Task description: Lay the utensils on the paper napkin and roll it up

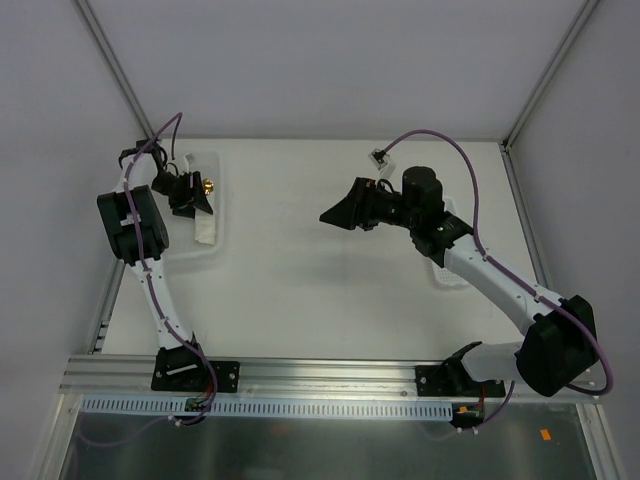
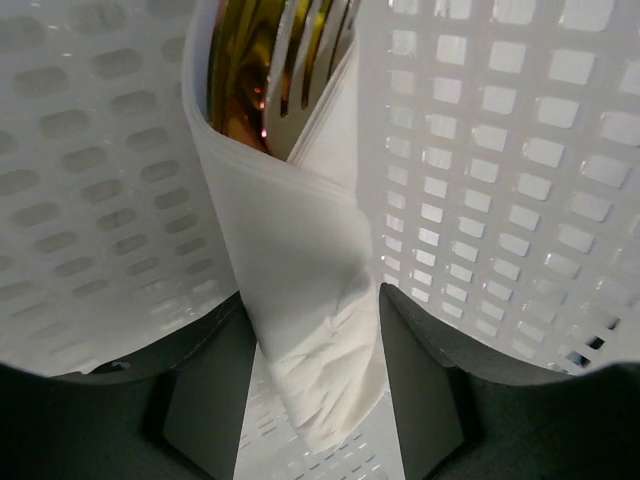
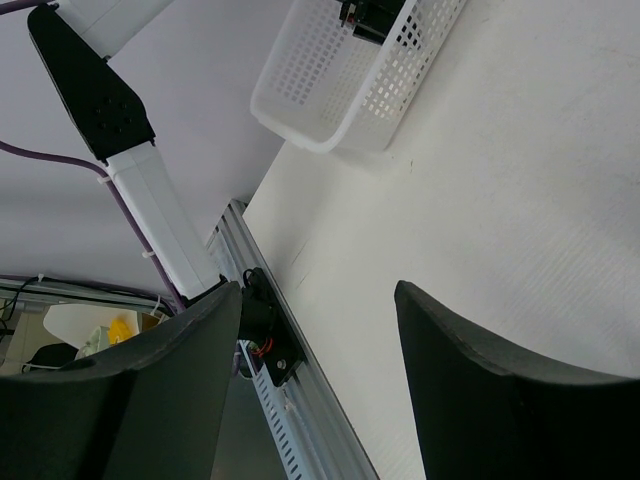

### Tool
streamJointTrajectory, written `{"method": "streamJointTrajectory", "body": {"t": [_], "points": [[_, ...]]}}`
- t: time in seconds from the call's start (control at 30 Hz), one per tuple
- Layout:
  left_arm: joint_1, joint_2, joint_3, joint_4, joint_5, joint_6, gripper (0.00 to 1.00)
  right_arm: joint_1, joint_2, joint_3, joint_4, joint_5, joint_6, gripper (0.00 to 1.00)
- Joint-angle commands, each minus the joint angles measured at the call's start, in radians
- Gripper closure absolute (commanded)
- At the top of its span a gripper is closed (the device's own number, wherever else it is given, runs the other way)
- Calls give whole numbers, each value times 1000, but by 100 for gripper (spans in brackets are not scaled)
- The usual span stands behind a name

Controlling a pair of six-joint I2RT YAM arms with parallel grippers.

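L hand (image 1: 188, 197) releasing napkin roll (image 2: 300, 300), basket walls (image 2: 500, 150) close both sides; R hand (image 3: 318, 290) released.

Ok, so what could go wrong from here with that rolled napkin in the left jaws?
The napkin roll looks loose, its outer flap untucked; it may unwind as the left gripper opens its jaws. The utensils poke out of its open end and could slide out if it tilts. The right gripper, jaws open, is far off and couldn't steady it.
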Motion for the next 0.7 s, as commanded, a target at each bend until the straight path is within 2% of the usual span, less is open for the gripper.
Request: {"method": "streamJointTrajectory", "body": {"t": [0.0, 0.13, 0.4, 0.53, 0.57, 0.63, 0.67], "points": [[-19, -61, -14, 48, -165, 25, 48, -4, -17, 17, 37, -18, 6, 34], [-25, -94, -11, 69, -226, 20, 45, -4, -20, 18, 37, -20, 9, 34], [-44, -169, 29, 74, -242, 63, 44, -4, -25, 21, 34, -20, 6, 33], [-53, -239, 54, 80, -292, 75, 36, -4, -34, 29, 18, -14, -17, 29], [-53, -270, 57, 82, -304, 75, 26, -7, -37, 29, 0, -11, -27, 26], [-55, -302, 74, 89, -346, 80, 17, -16, -54, 40, -25, -3, -64, 24], [-55, -337, 80, 92, -354, 84, 1, -24, -58, 41, -41, -3, -69, 23]]}}
